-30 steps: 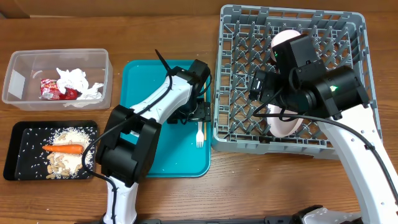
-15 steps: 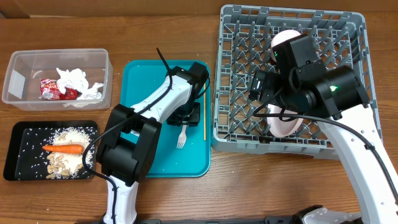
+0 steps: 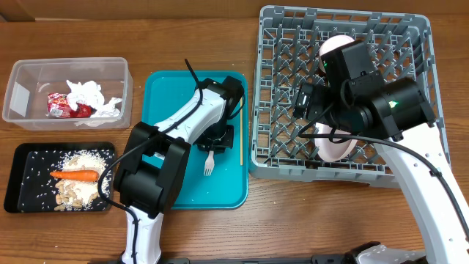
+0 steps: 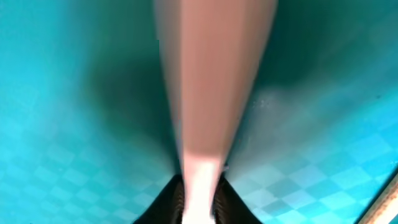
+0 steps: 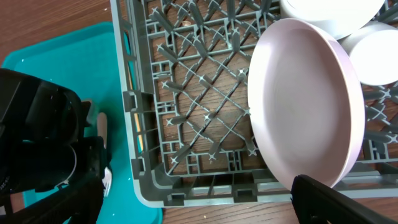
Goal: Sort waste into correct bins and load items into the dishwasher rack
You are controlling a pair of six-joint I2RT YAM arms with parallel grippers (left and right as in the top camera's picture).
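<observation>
**Waste mostly sorted, dishes racked, cutlery left on the teal tray**

The waste part looks nearly finished. Crumpled napkins [image 3: 88, 94] and the red wrapper [image 3: 62, 105] lie in the clear tub [image 3: 22, 95]. The carrot [image 3: 75, 175] rests on rice and scraps [image 3: 80, 192] in the black tray [image 3: 62, 146]. No loose waste shows on the desk [image 3: 308, 220] or on the teal tray [image 3: 176, 183], apart from the throwaway fork.

The dishwasher rack [image 3: 344, 171] is partly loaded. A pale pink dish [image 5: 305, 106] leans on edge near its front wall, with white bowls [image 5: 329, 12] just behind it. Much of the lattice floor is bare.

What remains is the cutlery. The white fork [image 3: 209, 163] is over the right half of the teal tray, tines toward the front edge. The left tool [image 4: 202, 202] is down on its handle. The blurred wrist view shows the pale handle running between the dark fingertips with no gap, so the tool reads as clamped on the fork. Whether the fork is off the tray surface cannot be told.

One wooden chopstick [image 3: 239, 141] lies along the tray's right edge, just beside the rack wall. A second cannot be made out.

The right tool [image 5: 199, 208] hangs over the rack with its jaws wide apart, holding nothing.

By this look the job is in its last stretch, with the fork left to go to the clear tub and the chopstick to the rack.
</observation>
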